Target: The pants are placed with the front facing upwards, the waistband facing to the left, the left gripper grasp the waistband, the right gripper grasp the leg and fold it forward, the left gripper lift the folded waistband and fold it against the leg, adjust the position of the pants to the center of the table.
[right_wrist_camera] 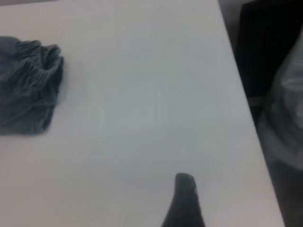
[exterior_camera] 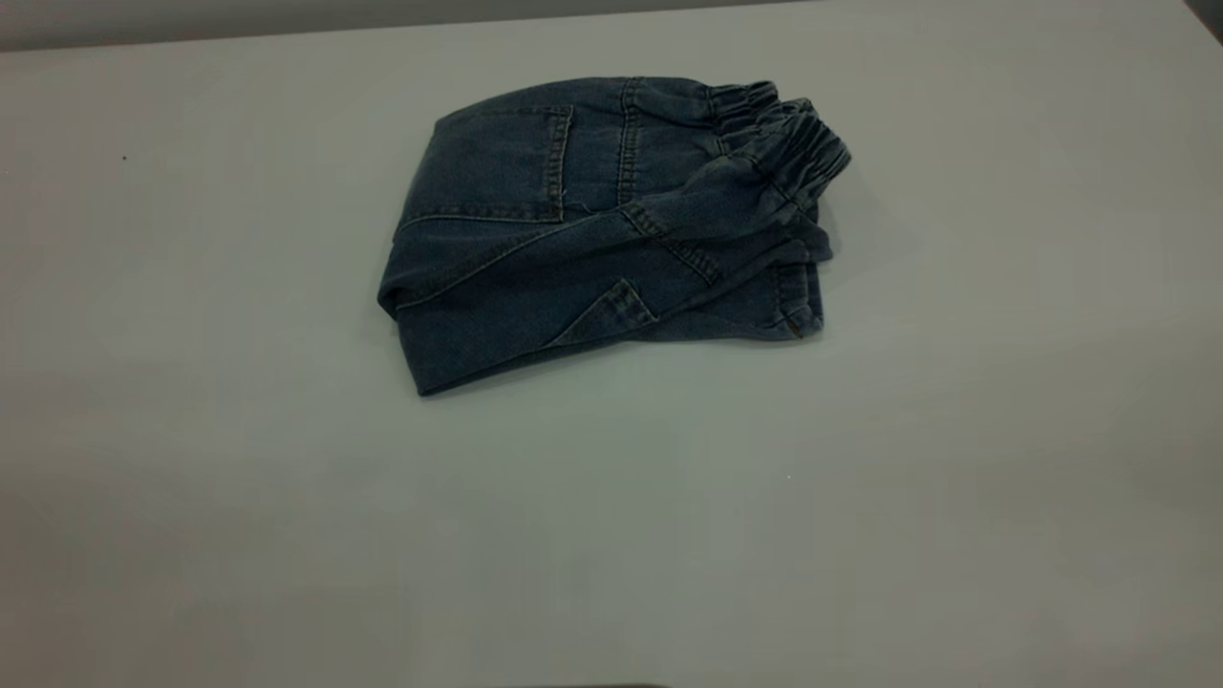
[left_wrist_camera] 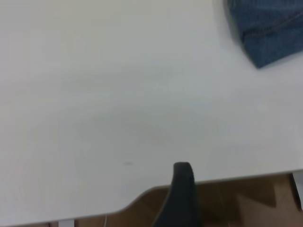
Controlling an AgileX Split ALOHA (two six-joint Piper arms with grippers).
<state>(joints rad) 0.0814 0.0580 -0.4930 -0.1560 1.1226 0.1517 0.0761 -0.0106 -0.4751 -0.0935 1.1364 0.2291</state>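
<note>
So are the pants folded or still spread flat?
Folded. The pants lie in a compact stacked bundle on the table, back pocket on top, waistband bunched at the exterior view's right.

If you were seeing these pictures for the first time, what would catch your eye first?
The folded pants, a dark blue denim bundle, lie alone on the pale table, slightly toward its far side. Their gathered waistband sits at the bundle's right end, a stitched back pocket facing up.
</note>
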